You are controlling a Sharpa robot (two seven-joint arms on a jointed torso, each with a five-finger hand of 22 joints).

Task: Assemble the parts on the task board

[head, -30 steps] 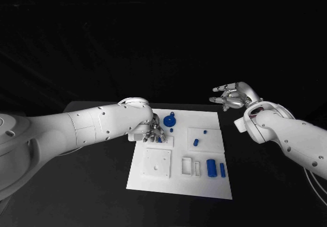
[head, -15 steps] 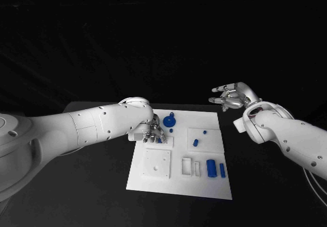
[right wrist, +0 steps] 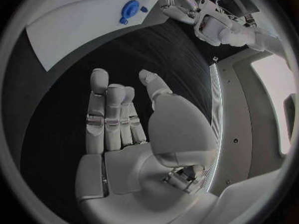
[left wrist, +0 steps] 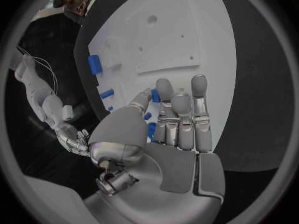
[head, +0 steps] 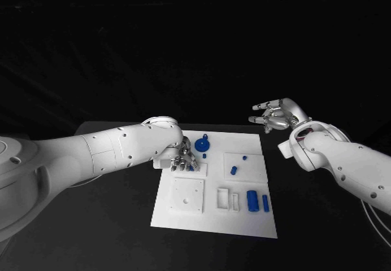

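white task board (head: pixel 213 217), blue parts (head: pixel 252 199), black table (head: pixel 106 226)

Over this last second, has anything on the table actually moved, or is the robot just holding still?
Nothing visibly changed. The left hand rests low over the white board's upper left part, among small blue pieces, as before. The right hand hangs raised beyond the board's far right corner, holding nothing. The blue pieces lie where they were.

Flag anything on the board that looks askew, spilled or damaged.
Nothing stands out. The board lies flat and the blue parts sit in order. The left hand works over one corner; the right hand hangs off the board, holding nothing.
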